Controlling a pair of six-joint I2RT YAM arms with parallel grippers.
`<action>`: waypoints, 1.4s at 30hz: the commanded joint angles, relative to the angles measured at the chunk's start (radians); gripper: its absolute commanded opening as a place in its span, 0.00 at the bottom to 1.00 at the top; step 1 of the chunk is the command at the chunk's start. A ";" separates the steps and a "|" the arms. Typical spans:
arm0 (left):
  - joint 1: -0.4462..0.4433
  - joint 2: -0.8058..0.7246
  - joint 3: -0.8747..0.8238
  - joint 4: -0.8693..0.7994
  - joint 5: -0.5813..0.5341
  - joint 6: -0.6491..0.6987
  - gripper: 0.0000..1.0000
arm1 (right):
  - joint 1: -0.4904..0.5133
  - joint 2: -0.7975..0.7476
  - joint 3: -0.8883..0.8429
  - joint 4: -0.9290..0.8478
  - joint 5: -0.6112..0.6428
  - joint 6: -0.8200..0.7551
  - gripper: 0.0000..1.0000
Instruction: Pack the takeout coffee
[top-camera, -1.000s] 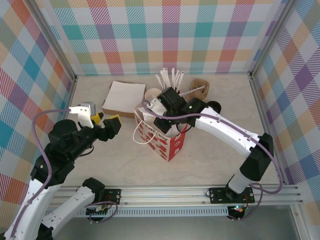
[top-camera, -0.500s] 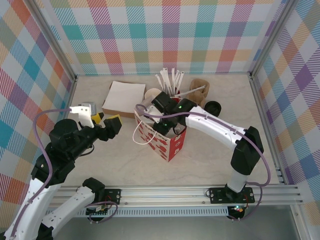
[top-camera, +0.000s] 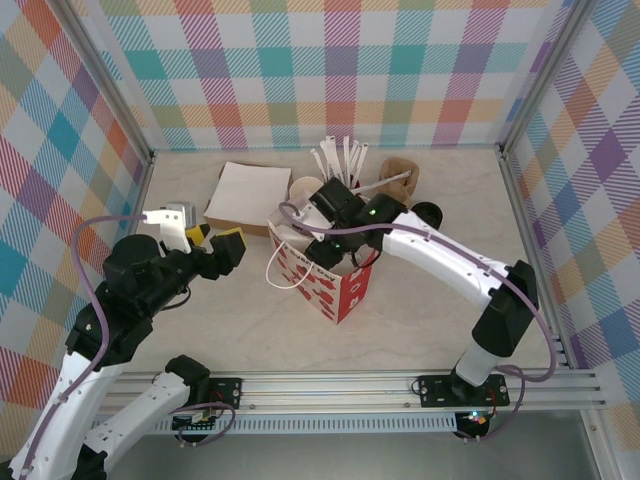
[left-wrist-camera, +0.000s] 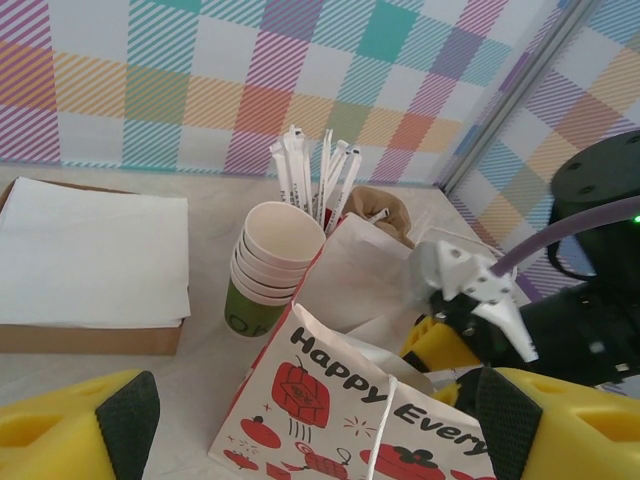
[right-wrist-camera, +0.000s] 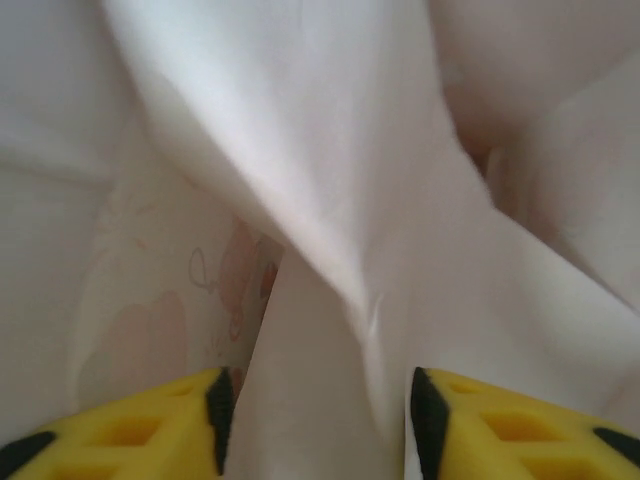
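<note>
A pale tabletop (top-camera: 420, 320) was seen between checked walls. At its middle a red-and-white paper bag (top-camera: 335, 290) printed "Happy Every" was stood upright with its mouth open. The right hand (right-wrist-camera: 315, 415) was reached down into that mouth. Its yellow fingers (right-wrist-camera: 140, 425) were parted about halfway and nothing was clamped, with only a loose fold of white paper lying between them. The left hand (top-camera: 213, 242) was held above the tabletop left of the bag, spread wide and empty.

Behind the bag a flat white stack on a brown box (top-camera: 248, 195) was laid. Beside it, a stack of cream cups (left-wrist-camera: 275, 265) was nested in a green one, with wrapped straws (left-wrist-camera: 310, 170) just behind.

The takeout coffee could not be located with certainty. A small round black object (top-camera: 430, 212) was seen on the tabletop beyond the right arm, but whether it was the coffee's lid could not be told.
</note>
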 joint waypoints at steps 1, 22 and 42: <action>-0.006 0.011 -0.012 0.036 -0.044 -0.039 0.85 | 0.003 -0.079 0.047 -0.020 0.044 0.014 0.59; 0.182 0.179 0.020 -0.070 -0.256 -0.175 1.00 | -0.304 -0.502 -0.109 0.071 0.173 0.173 1.00; 0.518 0.385 -0.421 0.418 -0.378 -0.174 1.00 | -0.723 -0.723 -0.953 0.655 0.290 0.232 1.00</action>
